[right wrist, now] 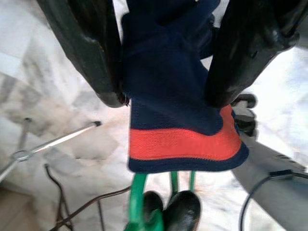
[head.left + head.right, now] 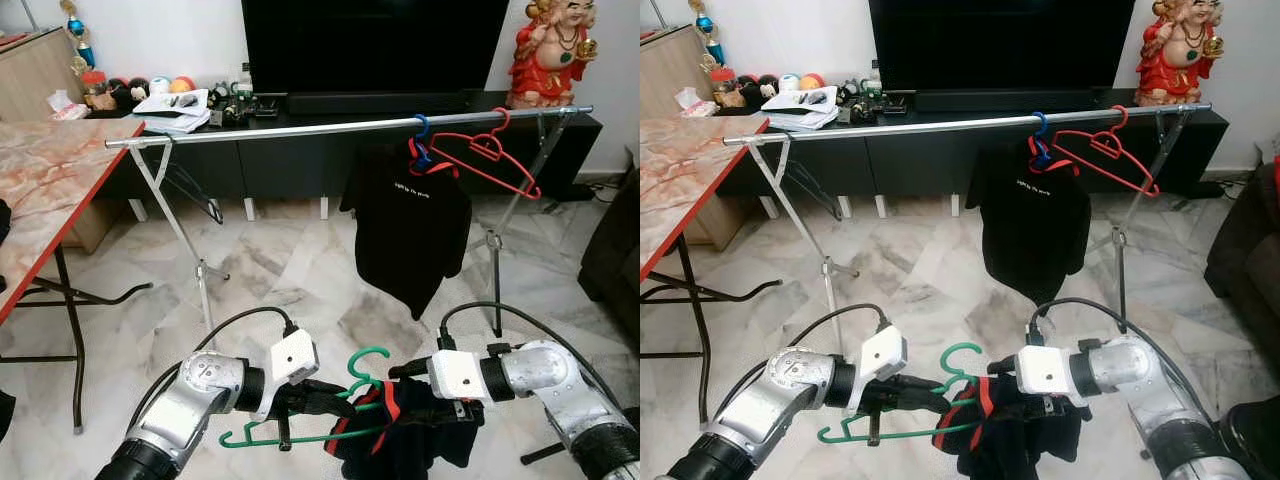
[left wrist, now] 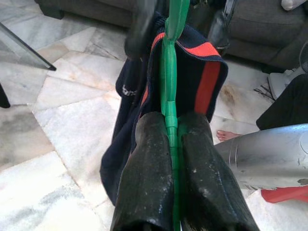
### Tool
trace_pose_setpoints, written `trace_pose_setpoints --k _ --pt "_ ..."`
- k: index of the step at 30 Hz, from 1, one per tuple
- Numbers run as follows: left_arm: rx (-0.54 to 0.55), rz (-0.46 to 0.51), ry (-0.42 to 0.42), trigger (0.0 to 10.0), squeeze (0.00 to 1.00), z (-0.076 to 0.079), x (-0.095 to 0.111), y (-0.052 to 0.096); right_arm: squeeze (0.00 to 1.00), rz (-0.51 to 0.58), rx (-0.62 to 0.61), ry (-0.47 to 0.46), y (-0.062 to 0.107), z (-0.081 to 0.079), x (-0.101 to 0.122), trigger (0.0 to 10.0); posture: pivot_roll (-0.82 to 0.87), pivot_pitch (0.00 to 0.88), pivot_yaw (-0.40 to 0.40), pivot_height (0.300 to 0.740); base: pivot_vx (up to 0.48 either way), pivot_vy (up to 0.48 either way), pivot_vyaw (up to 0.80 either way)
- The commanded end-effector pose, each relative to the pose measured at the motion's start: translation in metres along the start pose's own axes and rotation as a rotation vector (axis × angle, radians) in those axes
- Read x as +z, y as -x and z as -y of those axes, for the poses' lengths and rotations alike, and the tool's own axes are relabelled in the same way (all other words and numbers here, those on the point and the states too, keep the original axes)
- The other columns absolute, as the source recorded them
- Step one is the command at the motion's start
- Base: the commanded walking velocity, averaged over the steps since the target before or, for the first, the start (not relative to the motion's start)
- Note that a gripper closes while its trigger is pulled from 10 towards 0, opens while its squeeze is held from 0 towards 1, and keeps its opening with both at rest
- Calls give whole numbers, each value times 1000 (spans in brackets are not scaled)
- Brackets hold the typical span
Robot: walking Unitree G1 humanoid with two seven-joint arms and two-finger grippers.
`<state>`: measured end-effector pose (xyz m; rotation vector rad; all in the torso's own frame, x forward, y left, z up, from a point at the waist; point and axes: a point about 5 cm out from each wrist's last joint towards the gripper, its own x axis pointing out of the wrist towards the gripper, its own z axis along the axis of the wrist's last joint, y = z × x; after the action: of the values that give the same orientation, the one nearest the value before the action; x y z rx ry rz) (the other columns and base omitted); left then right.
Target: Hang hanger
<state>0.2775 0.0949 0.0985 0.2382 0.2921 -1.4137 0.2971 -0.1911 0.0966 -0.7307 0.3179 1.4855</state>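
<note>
2 silver arms with white wrist blocks, black cables and worn black tool fingers (image 3: 144, 178).

Four hangers are counted: one green (image 2: 352, 400), one red (image 2: 487, 156), one blue (image 2: 420, 148), one black. Two dark garments are seen: a black T-shirt (image 2: 410, 228) and a navy red-trimmed top (image 2: 415, 428).

green hanger (image 2: 300, 437), navy garment (image 1: 168, 86) with orange-red band.

small white print on the hanging black shirt (image 2: 408, 222), unreadable.
</note>
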Motion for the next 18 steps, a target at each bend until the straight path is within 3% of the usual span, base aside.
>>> trace_pose_setpoints --k 1,8,9,10,11,18 --pt "-13 35 -64 10000 0 -1 15 0 0 6 33 -3 -3 -1 1 10000 -42 12 -7 740 0 0 0" --pt "-23 40 -93 10000 0 -1 20 -1 0 12 116 -108 -10 -7 -6 10000 -36 13 -11 740 0 0 0" --pt "-27 42 -100 10000 0 0 21 -1 0 24 117 -129 -12 -7 -7 5216 -33 14 -12 740 0 0 0" --pt "-28 42 -101 10000 0 0 21 -1 0 31 115 -137 -12 -7 -6 5216 -33 14 -12 740 0 0 0" --pt "-30 42 -103 10000 0 0 22 -2 0 54 104 -148 -13 -6 -5 0 -33 14 -12 740 0 0 0" --pt "-36 44 -109 10000 0 0 22 -3 0 81 130 -176 -13 -6 -4 0 -36 14 -11 740 0 0 0"
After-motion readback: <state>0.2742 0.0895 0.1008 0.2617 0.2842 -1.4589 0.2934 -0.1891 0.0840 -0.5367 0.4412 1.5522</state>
